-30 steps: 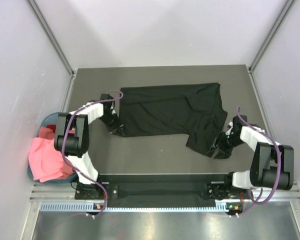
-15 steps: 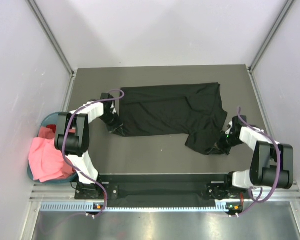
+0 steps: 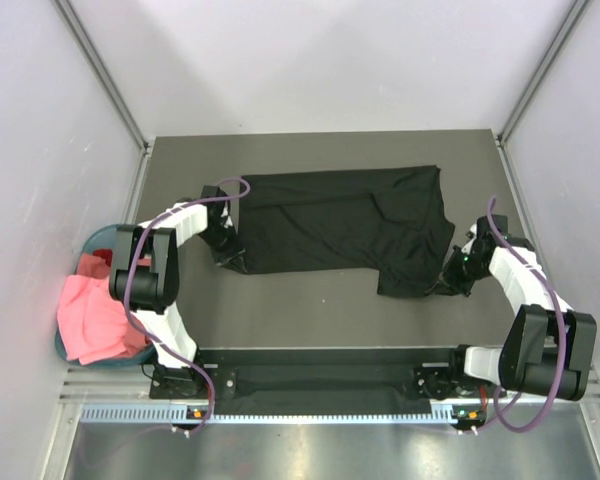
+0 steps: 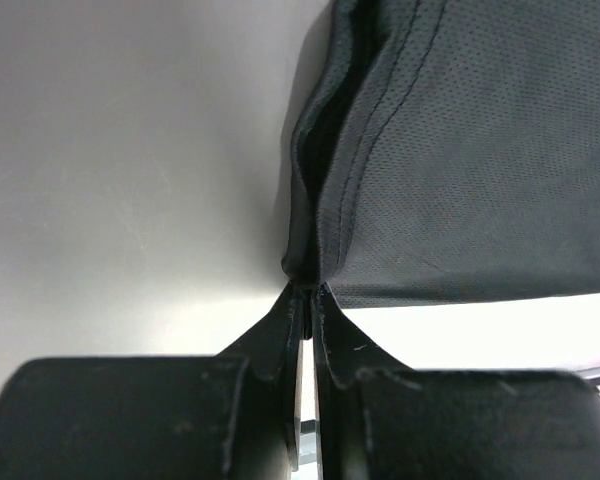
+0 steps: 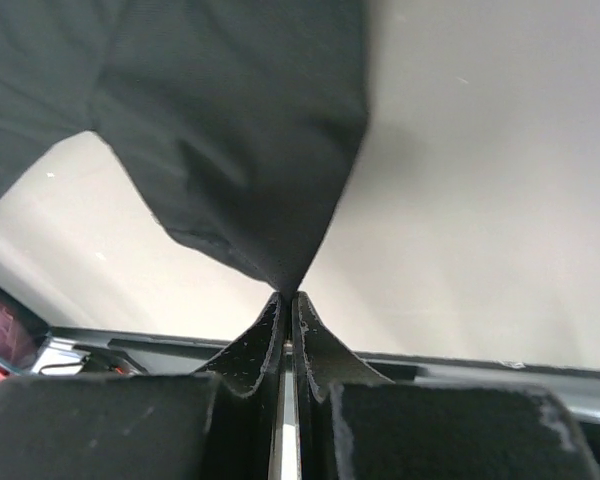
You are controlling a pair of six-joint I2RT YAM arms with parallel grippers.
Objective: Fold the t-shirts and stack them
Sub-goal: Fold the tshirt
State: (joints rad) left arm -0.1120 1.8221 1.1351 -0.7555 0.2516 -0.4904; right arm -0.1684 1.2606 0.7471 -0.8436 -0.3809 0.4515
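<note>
While the black t-shirt (image 3: 340, 220) lies spread across the middle of the tabletop (image 3: 310, 320), you have both tools pinched onto it. The left tool (image 3: 235, 262) is clamped on the hem at the shirt's near-left corner. The right tool (image 3: 442, 288) is clamped on a bunched tip of fabric at its near-right end. The pink t-shirt (image 3: 95, 315) spills from the teal basket (image 3: 100, 238) beside the tabletop's left edge.

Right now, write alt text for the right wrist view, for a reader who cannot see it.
The right gripper is shut on a corner of the black t-shirt. The fabric spreads away from the fingertips toward the upper left, over the grey table.
</note>
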